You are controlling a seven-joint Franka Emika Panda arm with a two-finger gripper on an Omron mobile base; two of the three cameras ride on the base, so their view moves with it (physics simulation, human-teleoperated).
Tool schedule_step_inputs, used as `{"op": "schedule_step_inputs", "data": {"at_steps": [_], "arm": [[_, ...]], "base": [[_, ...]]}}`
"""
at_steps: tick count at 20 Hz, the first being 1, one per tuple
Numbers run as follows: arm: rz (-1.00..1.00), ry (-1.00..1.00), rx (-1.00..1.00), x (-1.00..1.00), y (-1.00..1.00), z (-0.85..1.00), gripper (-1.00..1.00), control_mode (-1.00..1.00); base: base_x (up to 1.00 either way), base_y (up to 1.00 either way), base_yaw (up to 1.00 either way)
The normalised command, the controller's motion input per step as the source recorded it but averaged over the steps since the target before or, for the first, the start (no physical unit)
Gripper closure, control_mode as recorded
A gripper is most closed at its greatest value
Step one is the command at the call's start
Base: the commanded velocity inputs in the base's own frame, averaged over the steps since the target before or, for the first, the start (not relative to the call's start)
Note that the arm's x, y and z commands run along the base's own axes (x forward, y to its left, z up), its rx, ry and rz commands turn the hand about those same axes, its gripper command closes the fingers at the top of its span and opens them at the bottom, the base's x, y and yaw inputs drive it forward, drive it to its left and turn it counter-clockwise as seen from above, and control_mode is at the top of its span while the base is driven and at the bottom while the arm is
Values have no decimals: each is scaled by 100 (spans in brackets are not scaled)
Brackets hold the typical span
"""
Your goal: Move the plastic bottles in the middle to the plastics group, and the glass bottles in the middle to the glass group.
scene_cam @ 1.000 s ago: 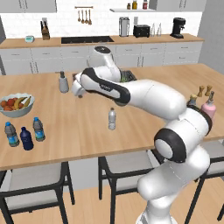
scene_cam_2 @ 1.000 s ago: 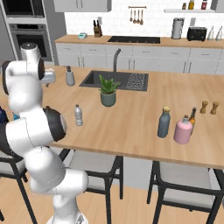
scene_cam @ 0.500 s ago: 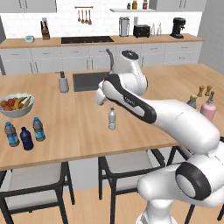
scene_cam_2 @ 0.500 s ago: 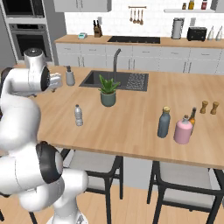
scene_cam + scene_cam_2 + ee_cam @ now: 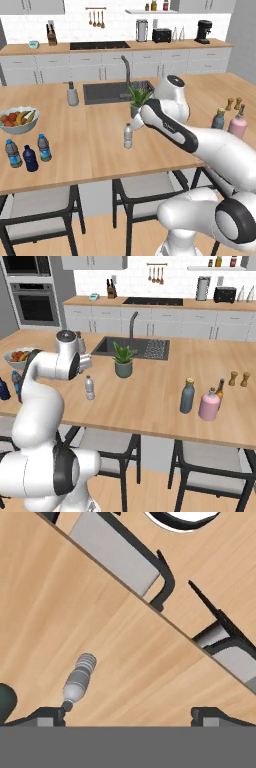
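Observation:
A small clear-whitish plastic bottle (image 5: 128, 136) (image 5: 89, 388) stands alone in the middle of the wooden island. My gripper (image 5: 128, 716) (image 5: 86, 363) hovers just above it, open, with nothing between the fingers. In the hand view the bottle (image 5: 77, 682) lies off by the left fingertip, not between the two. The plastics group (image 5: 30, 158), three small bottles with one of them navy, stands at the island's left end. On the right, the slate-grey glass bottle (image 5: 218, 119) (image 5: 187, 396) stands close beside the pink bottle (image 5: 237, 125) (image 5: 209, 404).
A potted plant (image 5: 137, 100) stands right behind the clear bottle, in front of the sink (image 5: 117, 91). A fruit bowl (image 5: 17, 119) and a soap dispenser (image 5: 73, 94) are on the left, two brown shakers (image 5: 233, 103) behind the pink bottle. Stools (image 5: 120, 559) stand under the near edge.
My arm has swung right from the left part of the island to above the clear bottle. The gripper stayed open and the bottles have not moved.

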Motion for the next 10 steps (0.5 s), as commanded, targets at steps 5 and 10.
{"op": "schedule_step_inputs", "data": {"at_steps": [5,10], "arm": [[-7,16,-5,70,1,-14,-100,-100],[-18,2,-10,26,0,-11,-100,-100]], "base": [[0,0,0],[0,0,0]]}}
